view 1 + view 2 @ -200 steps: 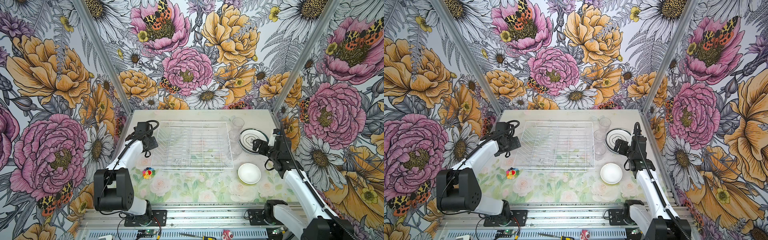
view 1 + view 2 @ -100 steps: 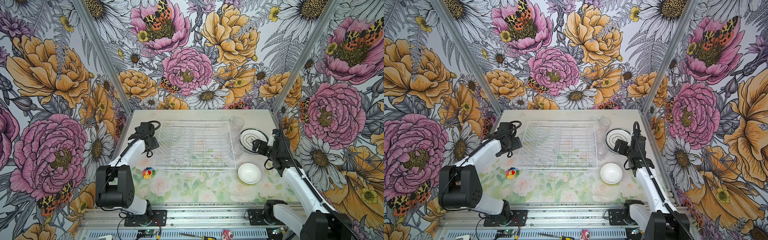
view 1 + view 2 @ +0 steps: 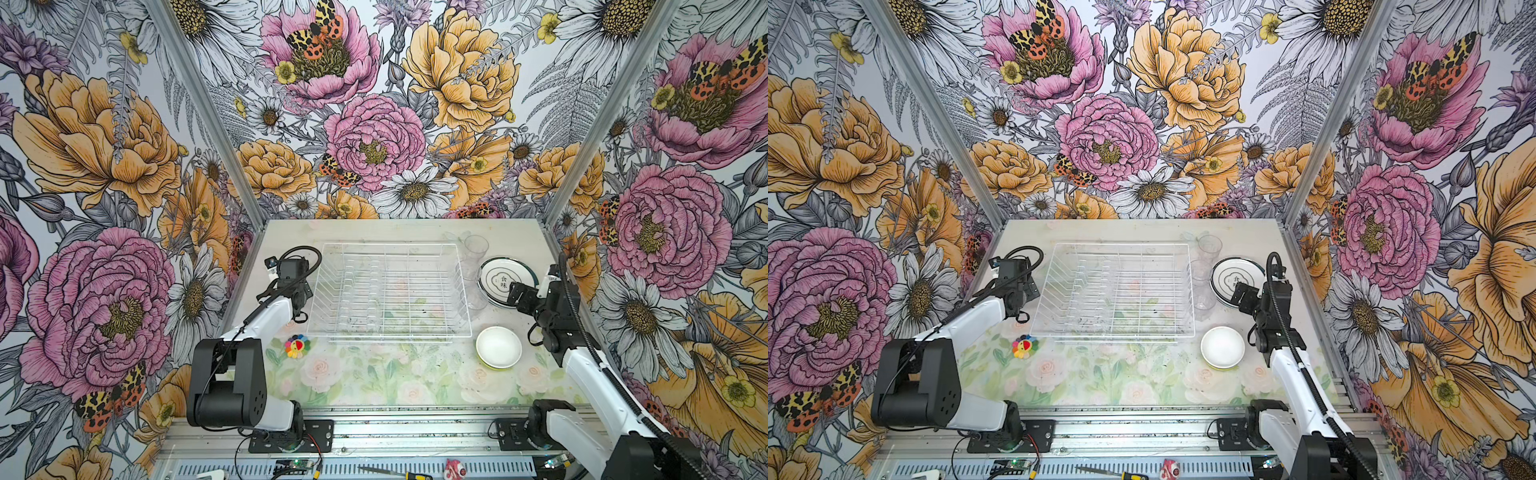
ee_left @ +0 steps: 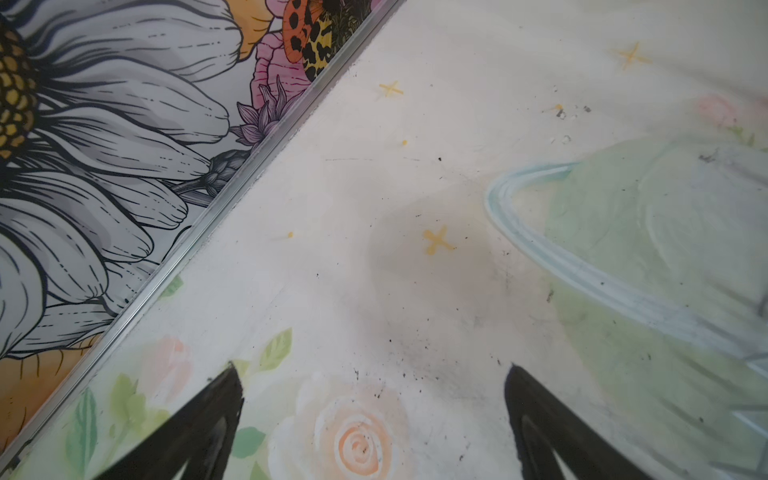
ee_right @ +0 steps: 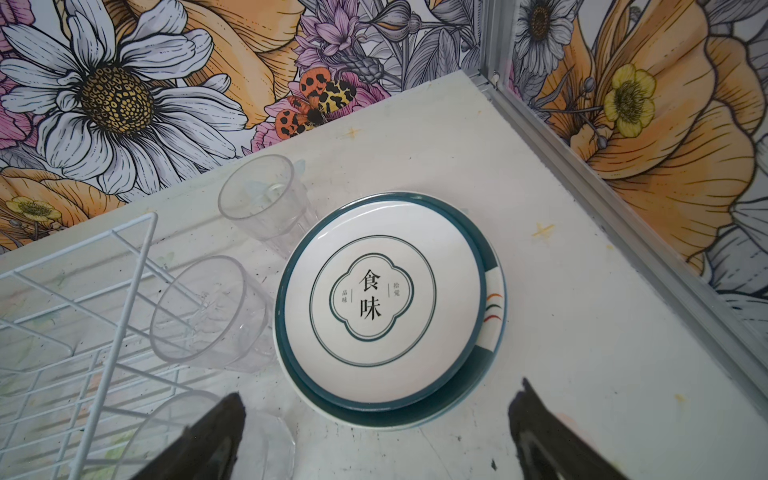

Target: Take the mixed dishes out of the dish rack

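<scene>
both left gripper [image 4: 372, 370] and right gripper [image 5: 380, 390] show fingers [image 5: 540, 428] spread, empty. dish rack [image 3: 390, 291] looks bare. risk: right gripper swinging out could knock cups [image 5: 208, 311] beside plates [image 5: 374, 299].

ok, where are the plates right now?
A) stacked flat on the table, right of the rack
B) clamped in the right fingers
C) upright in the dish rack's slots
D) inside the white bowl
A: the plates lie flat, one on the other, on the table. In both top views they sit to the right of the dish rack, outside its wire wall.
</scene>
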Motion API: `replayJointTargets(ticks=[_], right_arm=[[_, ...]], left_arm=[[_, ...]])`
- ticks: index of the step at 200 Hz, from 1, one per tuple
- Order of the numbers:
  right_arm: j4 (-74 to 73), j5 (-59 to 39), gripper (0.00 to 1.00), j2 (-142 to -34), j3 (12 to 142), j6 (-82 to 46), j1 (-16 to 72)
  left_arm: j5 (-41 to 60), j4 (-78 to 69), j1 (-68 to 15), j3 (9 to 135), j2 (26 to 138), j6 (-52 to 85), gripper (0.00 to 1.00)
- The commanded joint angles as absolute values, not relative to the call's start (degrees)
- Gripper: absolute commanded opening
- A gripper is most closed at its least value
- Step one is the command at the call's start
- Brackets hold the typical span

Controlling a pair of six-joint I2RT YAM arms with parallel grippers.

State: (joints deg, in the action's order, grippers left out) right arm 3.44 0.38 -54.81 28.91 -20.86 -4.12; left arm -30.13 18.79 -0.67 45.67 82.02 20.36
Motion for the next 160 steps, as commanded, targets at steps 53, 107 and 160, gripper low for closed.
replayJointTargets(ticks=[53, 107, 160], right_arm=[[-17.1, 3.8, 1.00, -57.0, 21.8, -17.3, -4.4], [-25.0, 5.2, 0.99, -63.8, 21.3, -15.8, -4.3], [-31.6, 6.0, 1.00, -73.2, 22.4, -15.4, -4.3]], left_arm=[[-25.5, 1.3, 2.8, 38.0, 79.6, 12.0, 0.99], [-22.8, -9.6, 4.1, 33.2, 77.6, 10.2, 0.99], [-21.5, -14.6, 4.4, 33.9, 81.2, 9.5, 0.99]])
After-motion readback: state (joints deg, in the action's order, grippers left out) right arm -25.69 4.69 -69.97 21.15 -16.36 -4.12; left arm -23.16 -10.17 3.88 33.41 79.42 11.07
